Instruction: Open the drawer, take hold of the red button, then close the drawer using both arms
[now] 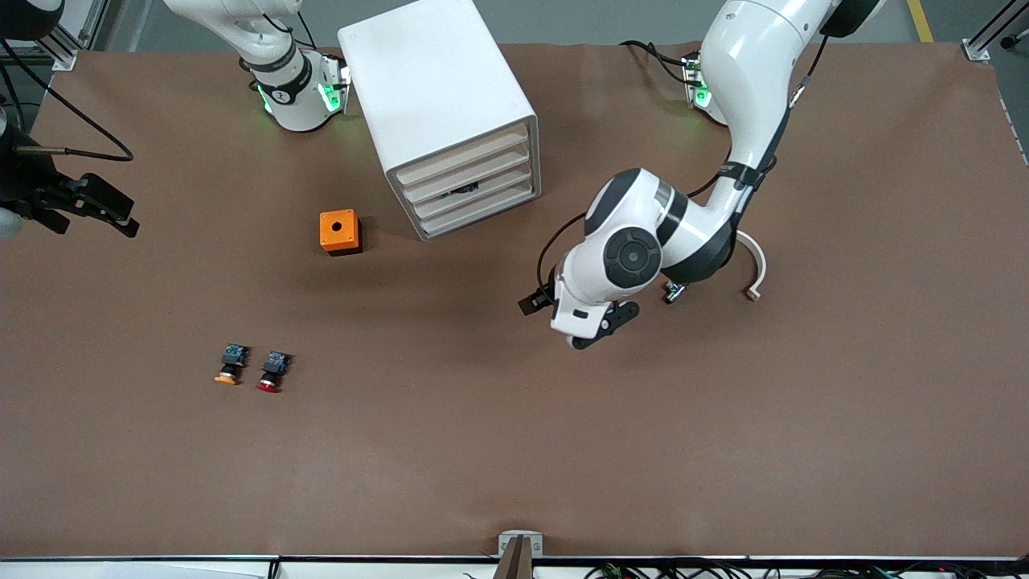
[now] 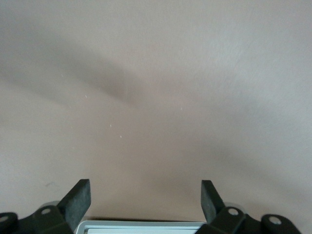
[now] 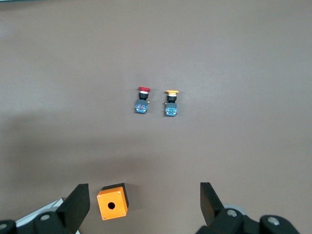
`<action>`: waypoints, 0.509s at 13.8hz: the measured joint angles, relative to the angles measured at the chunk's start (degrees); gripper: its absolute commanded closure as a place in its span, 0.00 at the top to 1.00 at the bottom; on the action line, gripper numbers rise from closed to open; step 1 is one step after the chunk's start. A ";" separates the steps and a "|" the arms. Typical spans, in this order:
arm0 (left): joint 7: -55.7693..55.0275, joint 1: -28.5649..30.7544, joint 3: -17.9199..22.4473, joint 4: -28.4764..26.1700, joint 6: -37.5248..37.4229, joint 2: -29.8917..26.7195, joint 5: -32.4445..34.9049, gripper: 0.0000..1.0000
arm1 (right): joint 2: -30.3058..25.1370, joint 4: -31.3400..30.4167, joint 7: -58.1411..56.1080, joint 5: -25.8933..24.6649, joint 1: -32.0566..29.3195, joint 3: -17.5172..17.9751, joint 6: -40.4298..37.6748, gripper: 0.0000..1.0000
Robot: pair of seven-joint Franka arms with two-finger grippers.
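Nearest to the front camera, the button (image 1: 272,371) with the red cap is seen lying on the brown desk (image 1: 723,450), with its cap turned toward the camera and its blue-teal end away from it. Just beside it, toward the right arm's end of the desk, a like button with an orange-yellow cap (image 1: 230,364) is placed in the same direction; the two do not touch. Farther from the camera, an orange cube (image 1: 339,232) with a hole on its top face is found, and near it the white cabinet (image 1: 438,112) stands at an angle. All four of its trays are pushed in, so the drawer (image 1: 470,190) is closed; something dark is seen in the slit at its front strip, but it cannot be identified. The left gripper (image 1: 596,331) is held over bare desk, well apart from both buttons, and its fingers (image 2: 78,201) are spread wide with nothing between them. The right gripper (image 1: 84,207) is held at the right arm's end of the desk; its fingers (image 3: 77,207) are also wide apart and empty, and the cube and both buttons are seen below it in the right wrist view.
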 measured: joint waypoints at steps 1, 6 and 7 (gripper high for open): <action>0.88 0.62 0.01 0.04 -0.15 -0.67 0.79 0.99 | 0.00 0.06 -0.04 -0.20 0.00 0.00 0.00 1.00; 15.71 8.13 0.17 0.34 -9.70 -6.67 6.93 0.99 | -0.04 0.56 -4.58 -0.64 -0.01 -0.21 -0.09 1.00; 20.29 10.70 0.21 0.41 -12.32 -8.57 7.45 0.99 | -0.04 0.56 -4.85 -0.65 -0.01 -0.22 -0.22 1.00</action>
